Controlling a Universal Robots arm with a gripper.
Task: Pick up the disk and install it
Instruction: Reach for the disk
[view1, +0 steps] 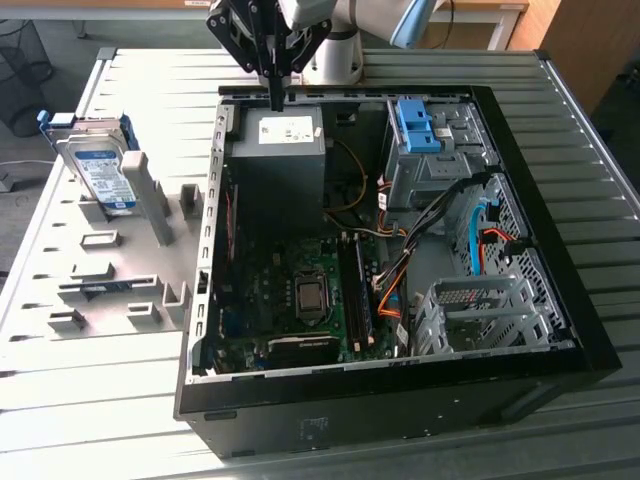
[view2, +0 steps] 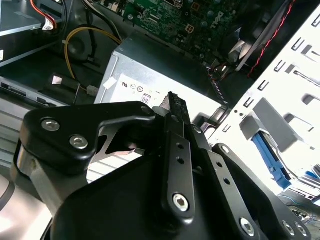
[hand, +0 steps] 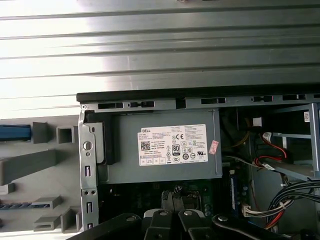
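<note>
Worktop (view1: 560, 130) of slatted grey metal carries everything; on it lies an open black computer case (view1: 560, 370) with its inside facing up; beside the case, at the exterior view's left, sits a grey holder plate (view1: 60, 330) with raised slots and blocks. Inside the case a green motherboard (view1: 300, 300) covers the near part of the floor; beyond it, against the far wall, sits the grey power-supply box (view1: 280, 170) with its white sticker, also seen in both wrist views (hand: 165, 145) (view2: 150, 75). The tool (view1: 275, 100) hangs over the far edge of that box, just above its sticker, its black fingers drawn together to a point with nothing between them; both wrist views (hand: 179, 196) (view2: 174, 100) show the same closed, empty tips. The disk (view1: 100, 170) stands on edge, leaning, in a slot at the far end of the holder plate, well apart from the tool and outside the case; its blue-and-white label faces the exterior view. A blue bracket (view1: 415, 125) tops the metal drive cage (view1: 440, 175) at the case's far corner, on the exterior view's right.
</note>
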